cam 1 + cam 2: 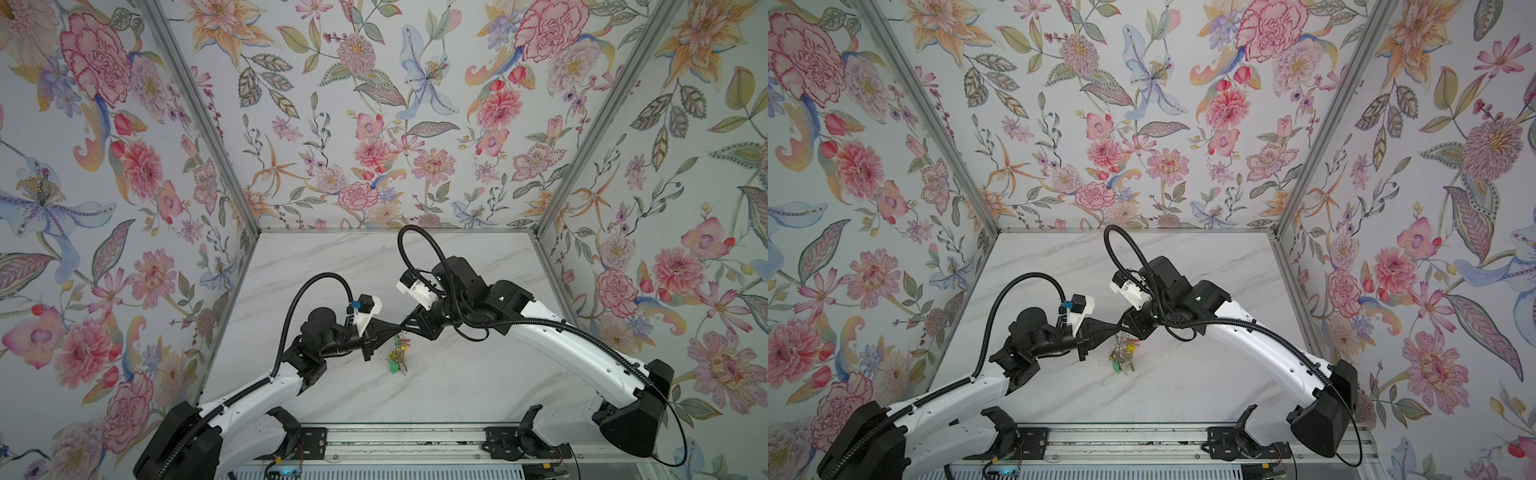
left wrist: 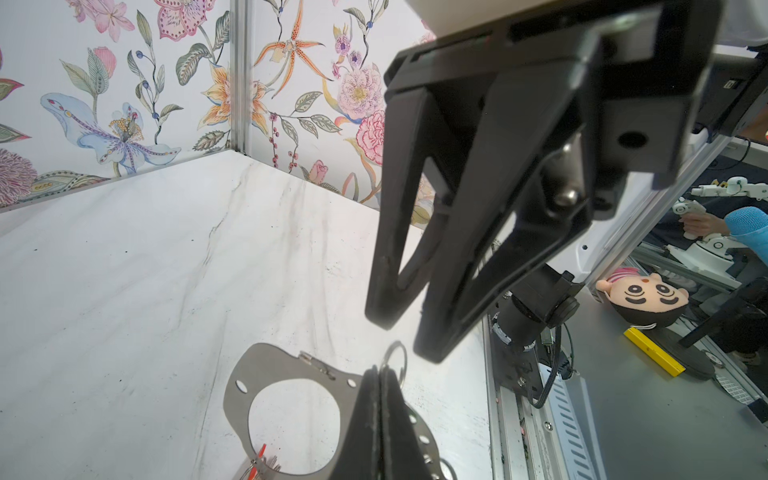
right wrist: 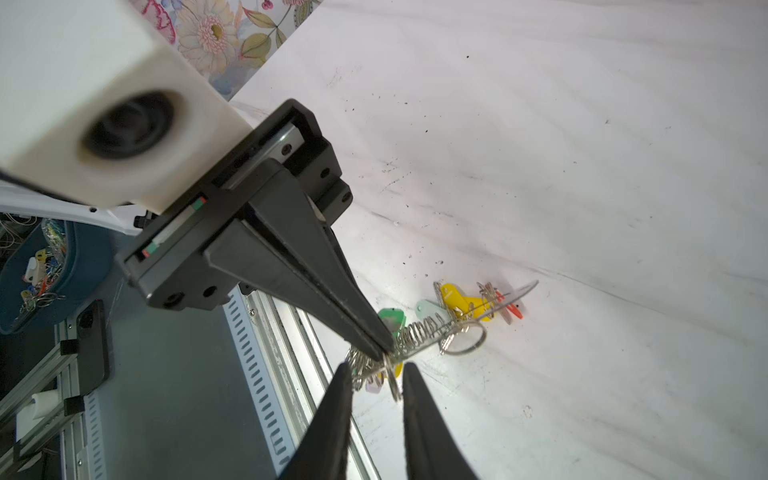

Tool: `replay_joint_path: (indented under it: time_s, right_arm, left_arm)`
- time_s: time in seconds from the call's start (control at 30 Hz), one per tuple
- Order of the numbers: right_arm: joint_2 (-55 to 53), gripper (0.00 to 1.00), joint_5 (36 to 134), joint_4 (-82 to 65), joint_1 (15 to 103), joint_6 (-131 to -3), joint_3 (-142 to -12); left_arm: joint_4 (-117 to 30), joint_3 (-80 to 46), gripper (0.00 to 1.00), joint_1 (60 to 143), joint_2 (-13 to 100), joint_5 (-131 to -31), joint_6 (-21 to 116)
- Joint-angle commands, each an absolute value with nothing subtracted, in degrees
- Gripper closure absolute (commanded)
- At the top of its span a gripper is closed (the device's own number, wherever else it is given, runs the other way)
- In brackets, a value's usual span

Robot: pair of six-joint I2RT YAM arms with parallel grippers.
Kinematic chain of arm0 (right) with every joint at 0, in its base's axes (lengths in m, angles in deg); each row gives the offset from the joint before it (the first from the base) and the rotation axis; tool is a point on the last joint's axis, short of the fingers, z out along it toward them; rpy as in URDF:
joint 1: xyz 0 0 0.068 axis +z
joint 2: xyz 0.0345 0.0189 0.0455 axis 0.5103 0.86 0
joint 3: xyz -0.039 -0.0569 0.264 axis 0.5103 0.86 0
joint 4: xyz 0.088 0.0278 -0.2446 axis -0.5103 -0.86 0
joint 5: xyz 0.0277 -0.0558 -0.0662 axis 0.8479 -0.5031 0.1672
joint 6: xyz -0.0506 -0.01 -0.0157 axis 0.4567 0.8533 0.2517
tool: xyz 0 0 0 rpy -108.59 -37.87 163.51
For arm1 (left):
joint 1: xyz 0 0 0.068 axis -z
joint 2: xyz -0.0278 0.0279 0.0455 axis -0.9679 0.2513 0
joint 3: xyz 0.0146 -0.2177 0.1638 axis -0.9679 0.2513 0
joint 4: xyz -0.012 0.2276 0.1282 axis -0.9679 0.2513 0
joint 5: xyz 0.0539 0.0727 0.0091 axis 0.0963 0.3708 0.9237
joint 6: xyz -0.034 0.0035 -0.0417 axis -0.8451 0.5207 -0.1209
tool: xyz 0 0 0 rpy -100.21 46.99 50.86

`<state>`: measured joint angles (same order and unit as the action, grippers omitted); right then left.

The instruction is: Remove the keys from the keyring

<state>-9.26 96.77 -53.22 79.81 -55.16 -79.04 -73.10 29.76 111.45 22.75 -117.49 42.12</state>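
The keyring, a flat grey plate with a big hole, hangs above the marble table. My left gripper is shut on its rim. In both top views the keys dangle in a bunch under the meeting grippers. In the right wrist view they carry yellow, green and red-orange tags along the edge-on keyring. My right gripper is open, tip to tip with the left gripper. One small wire ring stands between the right gripper's fingers.
Floral walls close in the table on three sides. An aluminium rail runs along the front edge between the arm bases. A blue tray of small parts and a plush toy lie outside the cell.
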Motion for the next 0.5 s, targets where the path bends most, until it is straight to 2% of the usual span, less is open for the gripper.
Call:
replay_joint_path:
  time_s: [0.0, 0.47]
  right_arm:
    - [-8.4, 0.78, 95.7, -56.2, 79.9, -52.7, -81.0]
    - [-6.7, 0.78, 97.7, -56.1, 79.3, -52.0, -80.1]
  left_arm:
    - [-72.7, 27.3, 1.00, 111.6, 23.1, -118.3, 44.5]
    - [-74.6, 27.4, 1.00, 111.6, 22.3, -118.8, 43.1]
